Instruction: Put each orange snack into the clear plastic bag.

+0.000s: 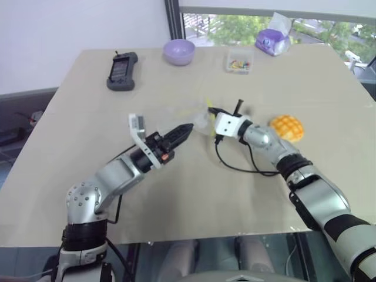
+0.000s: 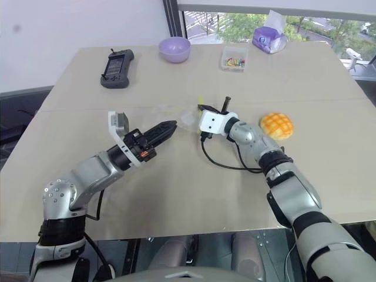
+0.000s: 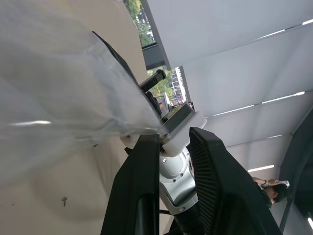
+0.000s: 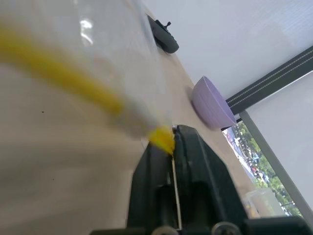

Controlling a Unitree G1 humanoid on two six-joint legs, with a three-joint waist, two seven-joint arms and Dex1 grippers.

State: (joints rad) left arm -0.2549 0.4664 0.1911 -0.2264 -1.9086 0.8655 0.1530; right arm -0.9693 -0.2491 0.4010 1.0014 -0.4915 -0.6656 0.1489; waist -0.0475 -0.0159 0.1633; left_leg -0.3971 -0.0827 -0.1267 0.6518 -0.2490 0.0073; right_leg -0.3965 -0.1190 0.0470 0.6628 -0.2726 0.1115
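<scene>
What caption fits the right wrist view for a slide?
Right gripper shut on the clear plastic bag at its yellow seal strip; purple bowl behind.

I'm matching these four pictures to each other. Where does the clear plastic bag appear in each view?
Left eye view: clear plastic bag at table centre, between the two grippers.
Right eye view: the same, centre.
Left wrist view: crinkly film across the upper left.
Right wrist view: blurred, close, its yellow seal strip ending at the jaws.
Shared landmark: purple bowl, also in the right wrist view.
</scene>
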